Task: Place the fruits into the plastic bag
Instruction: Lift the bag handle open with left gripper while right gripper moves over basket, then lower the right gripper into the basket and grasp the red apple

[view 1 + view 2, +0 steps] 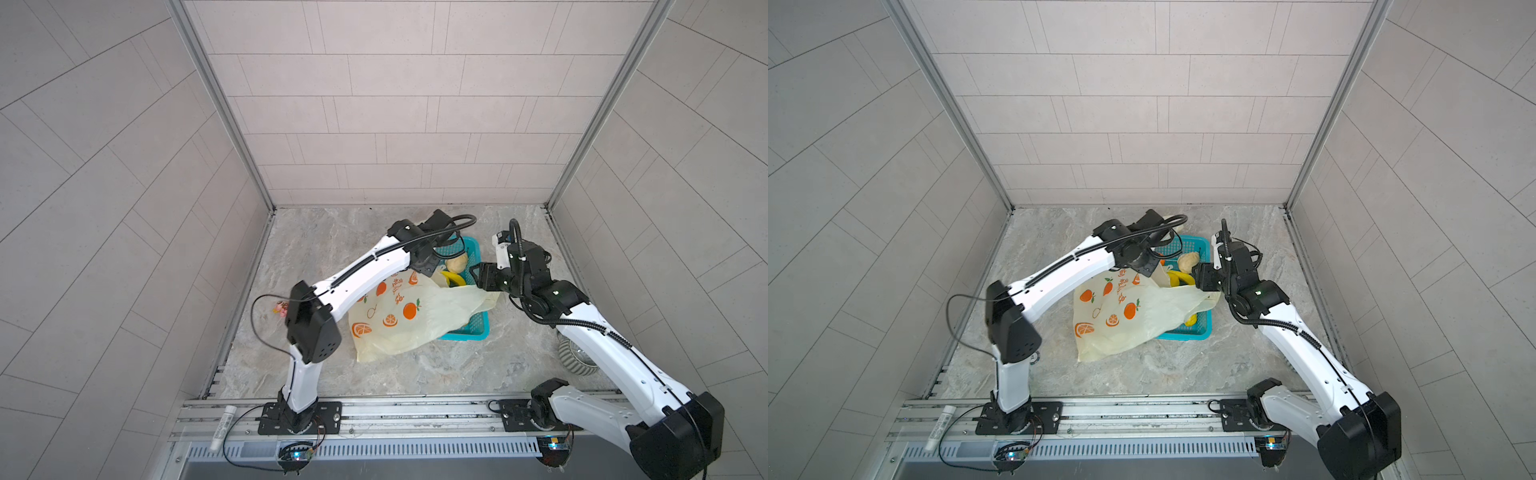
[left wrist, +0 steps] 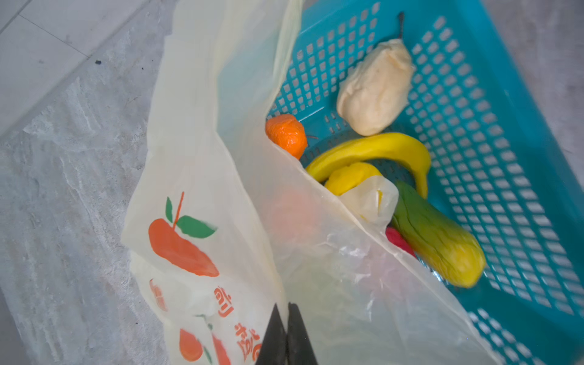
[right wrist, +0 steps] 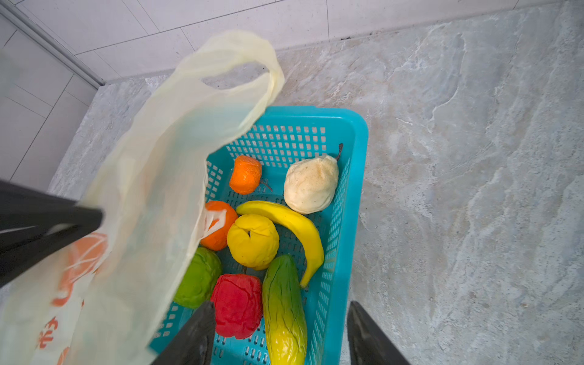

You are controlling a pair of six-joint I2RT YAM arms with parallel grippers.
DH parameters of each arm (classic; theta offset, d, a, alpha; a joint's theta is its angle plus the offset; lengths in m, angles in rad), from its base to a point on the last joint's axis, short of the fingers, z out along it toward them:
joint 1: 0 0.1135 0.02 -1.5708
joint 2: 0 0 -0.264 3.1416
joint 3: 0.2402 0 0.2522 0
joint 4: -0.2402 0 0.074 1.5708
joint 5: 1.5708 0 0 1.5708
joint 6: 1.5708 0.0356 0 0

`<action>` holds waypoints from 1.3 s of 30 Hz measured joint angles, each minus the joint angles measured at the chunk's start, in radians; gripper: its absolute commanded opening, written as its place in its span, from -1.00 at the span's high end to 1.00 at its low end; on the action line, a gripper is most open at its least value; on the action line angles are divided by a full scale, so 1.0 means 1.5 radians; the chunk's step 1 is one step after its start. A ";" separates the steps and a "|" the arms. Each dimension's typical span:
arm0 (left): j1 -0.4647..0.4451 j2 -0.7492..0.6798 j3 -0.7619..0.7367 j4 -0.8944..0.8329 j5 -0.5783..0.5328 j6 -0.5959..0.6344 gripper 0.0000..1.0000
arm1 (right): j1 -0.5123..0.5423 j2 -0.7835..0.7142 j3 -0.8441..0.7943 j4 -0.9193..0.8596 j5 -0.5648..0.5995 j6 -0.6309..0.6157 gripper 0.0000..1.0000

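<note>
**Helper:** Where are the fruits (image 3: 252,241)?

**Me:** They all lie in the teal basket (image 3: 357,151), right under my right pincer (image 3: 280,305). I think none is in the plastic bag (image 3: 148,177) yet.

**Helper:** Does that pincer hold anything?

**Me:** No. Its two fingers stand wide apart with nothing between them. My left pincer (image 2: 283,308) is squeezed tight on the thin edge of the bag and holds it up beside the basket.

**Helper:** Which fruit is closest?

**Me:** The long green and yellow fruit (image 3: 284,316). It lies just below the gap of my right pincer. Its long way points straight ahead, so one finger stands by each thin side. I think I can go down and squeeze with no turning.

**Helper:** And the rest?

**Me:** The banana (image 3: 297,227) curves just past it. The pale pear-shaped fruit (image 3: 311,185) is farthest ahead. The round green fruit (image 3: 199,278) sits off to the bag side, partly under the film.

**Helper:** Which arm is nearer?

**Me:** The right one. The left is busy with the bag.

**Helper:** What are they like?

**Me:** Most look wrinkly and squishy, but the banana is smooth. The bag is thin, floppy and see-through. The basket is hard with lots of little holes.

**Helper:** Where is the bag from your right pincer?

**Me:** Off to the side, toward my left arm, hanging over the basket's edge
</note>
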 measured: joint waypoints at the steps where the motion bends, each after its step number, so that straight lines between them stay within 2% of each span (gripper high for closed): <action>1: 0.002 -0.052 -0.051 0.036 0.013 0.017 1.00 | 0.000 0.000 0.002 0.001 0.000 0.000 -0.24; 6: 0.027 -0.312 -0.330 0.264 0.092 0.068 1.00 | 0.000 -0.008 0.004 0.012 -0.018 -0.005 -0.25; 9: 0.094 -0.384 -0.427 0.368 0.168 0.037 1.00 | 0.000 -0.013 0.005 0.022 -0.052 -0.010 -0.25; 12: 0.170 -0.401 -0.483 0.446 0.222 -0.014 1.00 | 0.000 -0.015 0.004 0.040 -0.102 -0.010 -0.25; 18: 0.241 -0.402 -0.541 0.552 0.304 -0.119 1.00 | 0.000 -0.025 -0.023 0.070 -0.173 -0.006 -0.26; 21: 0.271 -0.404 -0.560 0.608 0.354 -0.171 1.00 | 0.000 -0.023 -0.031 0.059 -0.175 -0.006 -0.26; 26: 0.290 -0.405 -0.571 0.654 0.397 -0.210 1.00 | 0.019 0.028 -0.030 0.018 -0.161 -0.023 -0.26; 35: 0.297 -0.408 -0.572 0.665 0.392 -0.237 1.00 | 0.113 0.136 -0.029 0.001 -0.113 -0.049 -0.34; 39: 0.298 -0.408 -0.572 0.665 0.385 -0.242 1.00 | 0.126 0.207 -0.020 -0.006 -0.104 -0.050 -0.36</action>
